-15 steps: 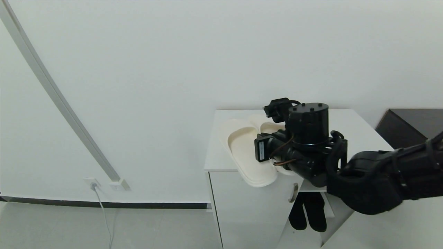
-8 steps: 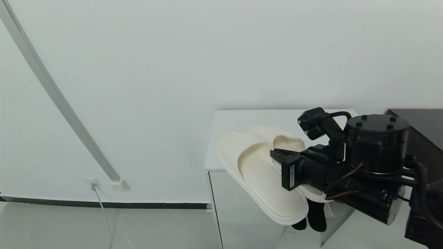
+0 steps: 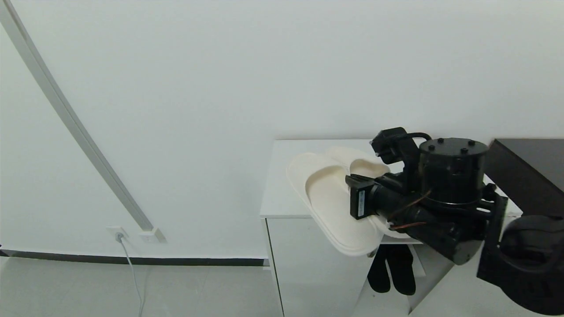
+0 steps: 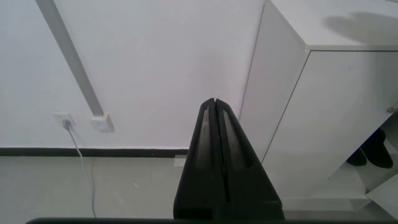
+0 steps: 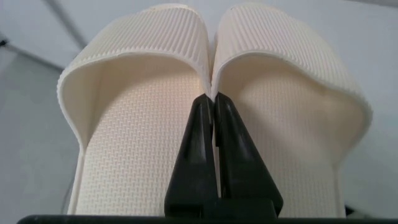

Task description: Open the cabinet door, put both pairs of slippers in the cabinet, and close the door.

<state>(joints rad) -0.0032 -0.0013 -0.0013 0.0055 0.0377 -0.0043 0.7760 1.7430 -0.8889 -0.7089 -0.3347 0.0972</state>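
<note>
**White pair pinched and up at the cabinet, black pair on the shelf**

Checking in from the remote desk. Closest to me, the left fingers [image 4: 211, 118] are pressed flat together with nothing between them, hanging low in front of the cabinet's [image 4: 292, 118] left side and pointing at the wall.

The right fingers [image 5: 210, 118] are clamped shut on the white slippers [image 5: 140, 149], pinching the two inner edges where the pair sits side by side, footbeds towards the wrist camera. From the head camera, the right fingers [image 3: 354, 181] hold the white slippers [image 3: 328, 200] in the air at about the height of the cabinet's top front edge. The toes point up and away towards the wall and the heels hang down over the front. I can't tell whether they touch the top surface.

Behind and below that, the cabinet [image 3: 308, 264] has its left door shut and its right side open. The black slippers [image 3: 392, 273] are inside the open part, side by side on a shelf, toes pointing inward; the left wrist camera catches them too [image 4: 373, 152].

Something dark [image 3: 524, 163] stands just right of the cabinet. Further back, a wall socket [image 3: 116, 232] has a cable [image 3: 134, 277] hanging down, and a pale strip [image 3: 66, 114] runs diagonally up the wall.
</note>
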